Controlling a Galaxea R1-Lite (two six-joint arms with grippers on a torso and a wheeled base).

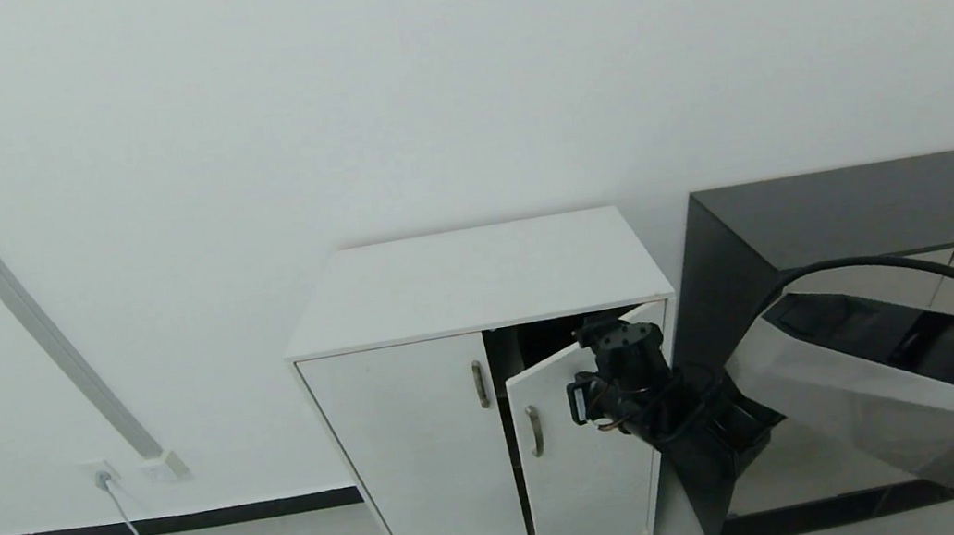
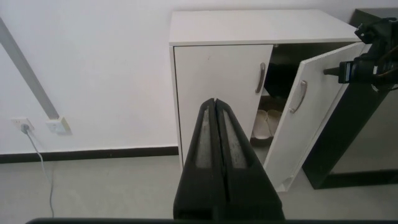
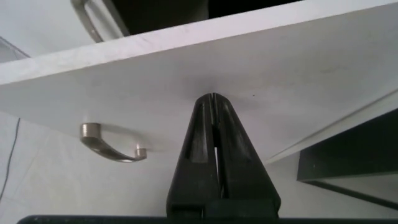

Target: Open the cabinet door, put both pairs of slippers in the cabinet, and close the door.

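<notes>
The right arm (image 1: 869, 399) stretches from the near right toward the middle of the scene, its pale forearm angled left and away. Its dark wrist (image 1: 631, 367) sits at the far end, turned toward the cabinet door. The right pincer (image 3: 215, 98) has its two fingers drawn together, with only a thin slit between them. The left pincer (image 2: 214, 102) is closed too, its fingers meeting along their length and pointing away.

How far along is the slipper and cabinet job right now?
Done: the right door stands part open, and pale slippers lie on a shelf inside the cabinet; I cannot tell whether both pairs are in. In hand: the right claw, shut, sits tip-first against that door's outer face, near its handle. Left: swinging the door flush with the closed left door. The left claw is shut, off the cabinet.
</notes>
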